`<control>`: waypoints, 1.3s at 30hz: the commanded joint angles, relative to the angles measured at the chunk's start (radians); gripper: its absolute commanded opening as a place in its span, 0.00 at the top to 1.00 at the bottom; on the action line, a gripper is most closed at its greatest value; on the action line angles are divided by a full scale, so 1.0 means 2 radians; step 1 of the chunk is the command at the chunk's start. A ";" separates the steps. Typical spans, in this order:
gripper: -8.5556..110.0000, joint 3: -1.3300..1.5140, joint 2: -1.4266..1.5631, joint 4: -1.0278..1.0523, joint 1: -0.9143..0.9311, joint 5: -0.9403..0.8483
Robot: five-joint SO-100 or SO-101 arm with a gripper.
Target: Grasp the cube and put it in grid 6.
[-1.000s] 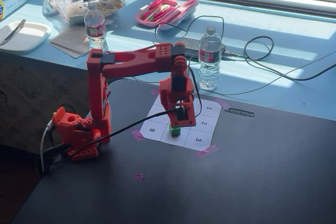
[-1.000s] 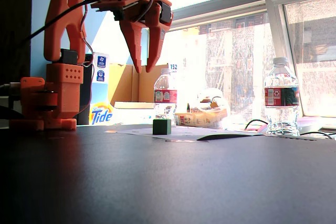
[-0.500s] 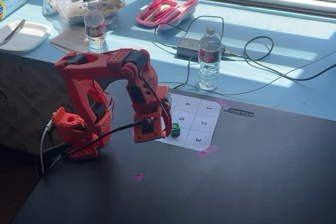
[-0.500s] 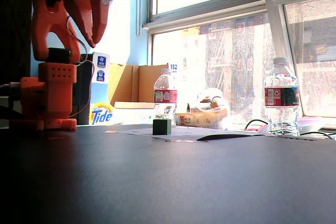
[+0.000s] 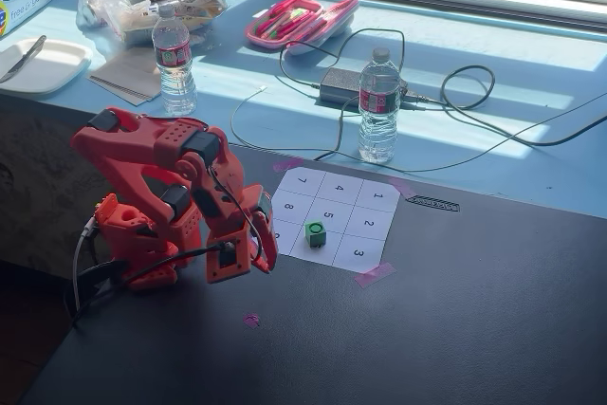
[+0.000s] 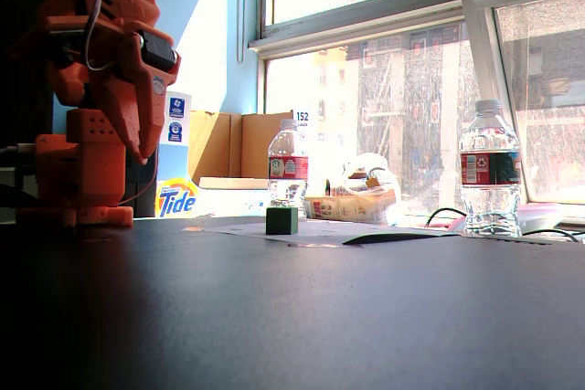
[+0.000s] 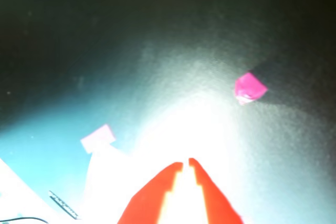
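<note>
cube (image 5: 315, 232) is seen seated in grid 6 (image 5: 322, 246), lower centre of sheet (image 5: 339, 187). gripper (image 5: 254, 263) is still moving, frame left, fingers nearly together, empty. retreat is to be kept clear of cube.

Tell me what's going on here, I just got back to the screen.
The orange arm is folded near its base, its claw nearly shut, holding nothing. The small green cube sits alone on the white numbered paper grid, in the cell below 5 and left of 3, probably 6, though its number is hidden.
</note>
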 commanded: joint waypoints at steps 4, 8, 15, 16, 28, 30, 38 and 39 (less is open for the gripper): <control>0.93 0.075 0.046 -0.032 -0.002 0.009; 0.93 0.117 0.079 -0.037 -0.005 0.024; 0.93 0.167 0.146 -0.019 -0.005 0.028; 0.93 0.170 0.146 -0.018 -0.005 0.028; 0.93 0.207 0.163 -0.031 0.000 0.028; 0.93 0.215 0.186 -0.022 0.000 0.029; 0.93 0.245 0.303 0.033 -0.003 0.028; 0.93 0.245 0.303 0.033 -0.002 0.028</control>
